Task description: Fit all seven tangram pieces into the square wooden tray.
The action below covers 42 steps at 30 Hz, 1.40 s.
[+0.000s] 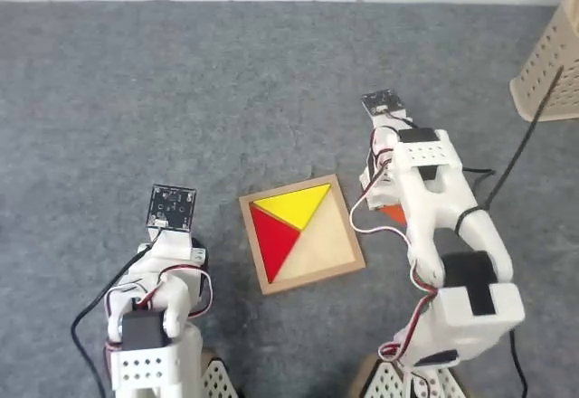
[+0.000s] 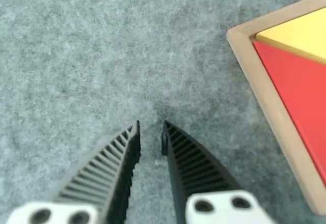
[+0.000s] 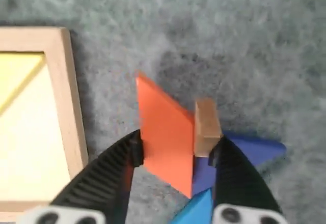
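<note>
The right pincer (image 3: 175, 146) was clamped across the orange piece (image 3: 165, 132). One finger pressed the edge nearer the tray (image 1: 324, 249), and the other pressed a tan block (image 3: 206, 127) on the far edge. I could not tell whether that block was a separate piece or the orange piece's own unpainted side. The hold across the width looked meant to carry the flat shape over the rim without letting it turn. The orange piece, a parallelogram, lay just beside the tray on the right arm's side, overlapping the blue pieces (image 3: 254, 150) heaped under it on the desk (image 1: 181, 81). That overlap probably made it the easiest one to take. The left pincer (image 2: 151, 127) hung over bare grey felt near a corner of the tray, its fingers a little apart and holding nothing. It seemed to be parked clear of the other arm's work. The tray sat between the arms, a pale wooden square turned at an angle, with a raised rim. A yellow triangle (image 1: 294, 205) and a red triangle (image 1: 274, 242) lay flush inside it, meeting along one edge and filling about half. The rest was bare wood, so most of the fitting remained to be done.
</note>
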Each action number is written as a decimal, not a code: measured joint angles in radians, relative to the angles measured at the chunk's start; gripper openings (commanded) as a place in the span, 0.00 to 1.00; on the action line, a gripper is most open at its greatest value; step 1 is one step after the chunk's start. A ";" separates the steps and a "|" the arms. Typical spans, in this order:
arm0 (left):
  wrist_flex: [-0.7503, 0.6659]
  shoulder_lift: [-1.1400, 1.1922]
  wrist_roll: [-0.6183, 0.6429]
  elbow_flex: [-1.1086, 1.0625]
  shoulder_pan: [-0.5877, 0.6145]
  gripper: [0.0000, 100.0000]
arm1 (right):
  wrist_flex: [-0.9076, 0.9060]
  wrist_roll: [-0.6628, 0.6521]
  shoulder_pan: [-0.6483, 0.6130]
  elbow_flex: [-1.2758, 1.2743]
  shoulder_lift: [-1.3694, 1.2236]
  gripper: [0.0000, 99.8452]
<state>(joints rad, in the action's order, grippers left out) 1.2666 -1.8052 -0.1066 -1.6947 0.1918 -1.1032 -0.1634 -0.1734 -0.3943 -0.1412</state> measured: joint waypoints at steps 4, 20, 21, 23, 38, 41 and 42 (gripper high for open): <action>0.000 0.000 0.000 0.000 0.000 0.07 | -0.031 -0.002 0.000 0.035 -0.003 0.20; 0.000 0.000 0.000 0.000 0.000 0.07 | 0.035 -0.080 -0.103 -0.110 0.164 0.17; 0.000 0.000 0.000 0.000 0.000 0.07 | 0.038 -0.080 -0.112 -0.110 0.155 0.15; 0.000 0.000 0.000 0.000 0.000 0.07 | 0.041 -0.080 -0.114 -0.110 0.123 0.14; 0.000 0.000 0.000 0.000 0.000 0.07 | -0.020 -0.035 -0.058 0.101 -0.109 0.21; 0.000 0.000 0.000 0.000 0.000 0.07 | -0.020 -0.035 -0.052 0.115 -0.123 0.21; 0.000 0.000 0.000 0.000 0.000 0.07 | -0.020 -0.035 -0.052 0.118 -0.124 0.21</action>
<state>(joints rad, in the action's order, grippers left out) 1.2666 -1.8052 -0.1066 -1.6947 0.1918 -1.1231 -0.1987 -0.2256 -0.2762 -0.2654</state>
